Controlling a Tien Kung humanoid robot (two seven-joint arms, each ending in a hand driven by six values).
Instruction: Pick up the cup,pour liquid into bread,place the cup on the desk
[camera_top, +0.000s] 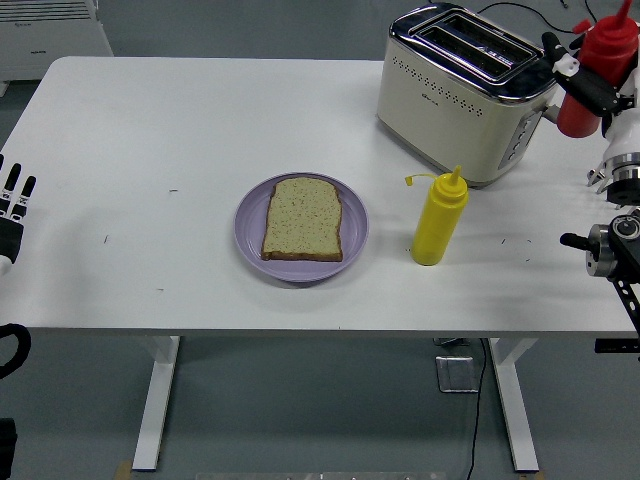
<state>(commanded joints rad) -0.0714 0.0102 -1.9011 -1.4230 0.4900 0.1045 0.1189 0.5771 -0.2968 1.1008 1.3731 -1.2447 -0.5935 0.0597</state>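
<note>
**Red bottle is up in the air, pour hasn't started**

So the "cup" here is really a red squeeze bottle (600, 62), that's what the pictures show. The right robot hand (592, 88) has its fingers wrapped around it and holds it well clear of the worktop (180, 130), up at the far right, just beside the toaster (462, 90) in the frame. Bottle looks close to upright, nozzle end up at the frame's top edge, so nothing is coming out as far as I can tell.

The bread (303, 219) sits on the purple plate (352, 240) mid-worktop, well apart from the bottle, and looks dry and untouched. A yellow squeeze bottle (439, 219) stands between plate and toaster, nobody touching it.

Left robot hand (12, 205) rests at the left edge, fingers straight and holding nothing.

My read: pick-up is done. What's left is carrying the bottle over the bread, tipping it to pour, then setting it down on the worktop
</note>
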